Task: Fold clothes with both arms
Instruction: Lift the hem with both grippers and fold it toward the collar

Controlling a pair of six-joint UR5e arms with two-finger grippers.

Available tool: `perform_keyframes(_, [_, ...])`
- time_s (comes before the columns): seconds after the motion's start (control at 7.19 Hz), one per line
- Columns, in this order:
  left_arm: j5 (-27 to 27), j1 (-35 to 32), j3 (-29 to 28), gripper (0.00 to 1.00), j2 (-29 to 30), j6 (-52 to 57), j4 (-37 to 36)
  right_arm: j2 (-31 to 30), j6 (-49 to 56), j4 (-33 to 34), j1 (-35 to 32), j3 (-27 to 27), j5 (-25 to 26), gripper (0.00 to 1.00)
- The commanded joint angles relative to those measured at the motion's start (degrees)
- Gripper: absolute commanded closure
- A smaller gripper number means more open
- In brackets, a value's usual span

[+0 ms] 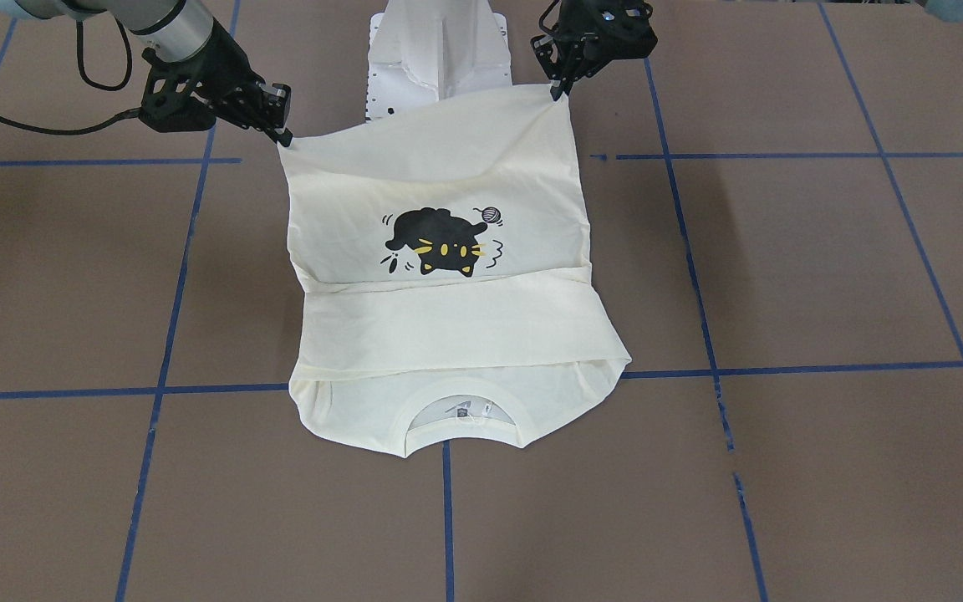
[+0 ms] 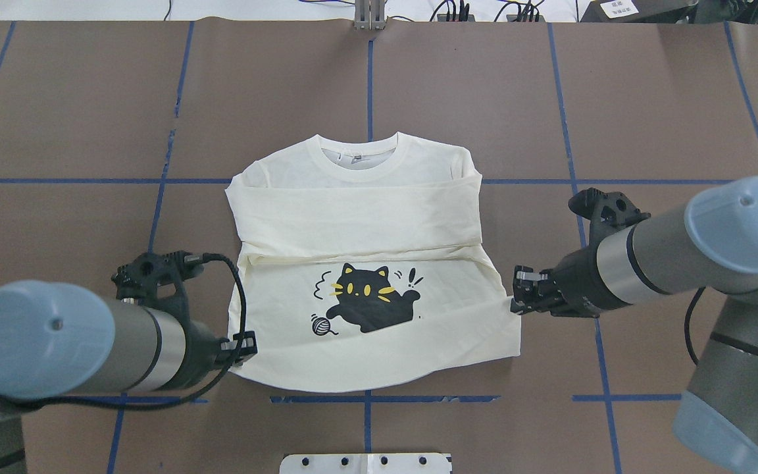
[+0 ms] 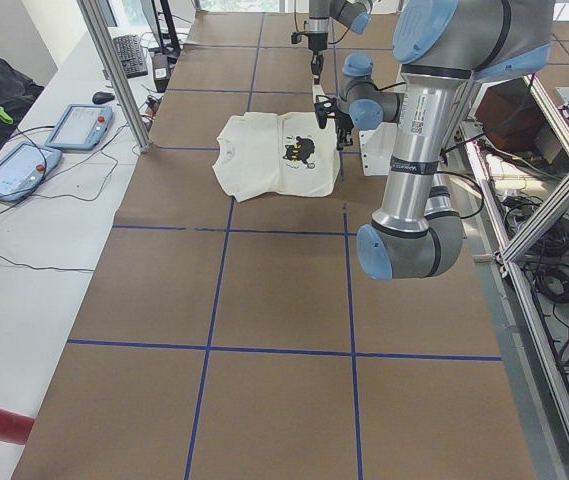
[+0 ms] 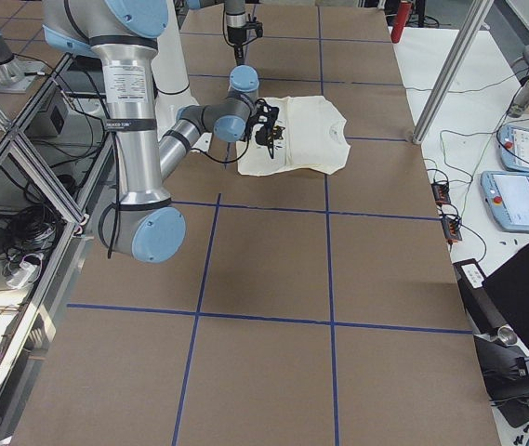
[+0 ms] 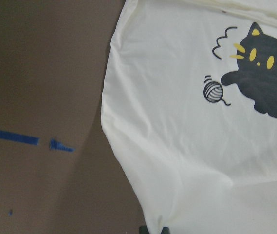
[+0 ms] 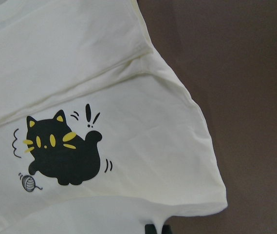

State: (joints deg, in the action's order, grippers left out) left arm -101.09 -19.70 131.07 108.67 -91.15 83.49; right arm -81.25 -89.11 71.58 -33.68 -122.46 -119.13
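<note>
Overhead exterior: T-shirt (image 2: 366, 224) hem in tools (image 2: 249, 347) (image 2: 516, 300)

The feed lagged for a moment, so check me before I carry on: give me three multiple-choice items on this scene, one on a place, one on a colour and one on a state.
1. Where does the T-shirt have its neck?
A. at the edge nearest the robot
B. at the edge farthest from the robot
C. hidden under the cloth

2. What colour are the eyes of the cat print?
A. red
B. blue
C. yellow

3. How do the left gripper and the right gripper stand?
A. both shut on the T-shirt
B. both open, clear of it
C. only one holds cloth

Answers:
1. B: the overhead view shows the neck on the far side.
2. C: yellow marks show on the black cat.
3. A: each gripper pinches a lower corner.
</note>
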Motion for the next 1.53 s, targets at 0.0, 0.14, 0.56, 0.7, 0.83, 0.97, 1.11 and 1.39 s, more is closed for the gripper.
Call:
perform_keyframes(0.0, [-2.9,-9.3,-6.3,1.0,3.0,3.2,0.6,7.8,4.1,0.0,-6.2,9.4,-0.5,1.0])
perform_keyframes(0.14, [-2.9,-11.9,-8.6,1.0,3.9,3.3,0.8,11.3,4.6,0.1,-8.0,12.9,-0.4,1.0])
perform_keyframes(0.56, [-2.9,-16.6,-17.5,1.0,7.3,3.4,4.2,16.5,6.0,0.1,-12.9,20.8,-0.6,1.0])
perform_keyframes(0.7, [-2.9,-18.4,-20.3,1.0,7.4,3.6,6.9,16.6,6.2,0.1,-14.0,22.6,-0.6,1.0])
perform_keyframes(0.83, [-2.8,-19.7,-23.5,1.0,8.0,7.3,9.2,17.7,6.2,0.1,-14.1,25.0,-0.6,1.0])
perform_keyframes(0.97, [-2.8,-21.2,-26.9,1.0,8.6,8.2,12.2,21.1,6.0,0.1,-14.1,29.0,-0.5,1.0])
perform_keyframes(1.11, [-2.9,-22.5,-28.7,1.0,8.8,8.3,14.2,21.7,6.1,0.1,-14.2,30.3,-0.6,1.0])
perform_keyframes(1.39, [-2.8,-22.9,-30.7,1.0,10.4,8.3,14.8,26.0,6.0,0.1,-14.4,34.7,-0.5,1.0])
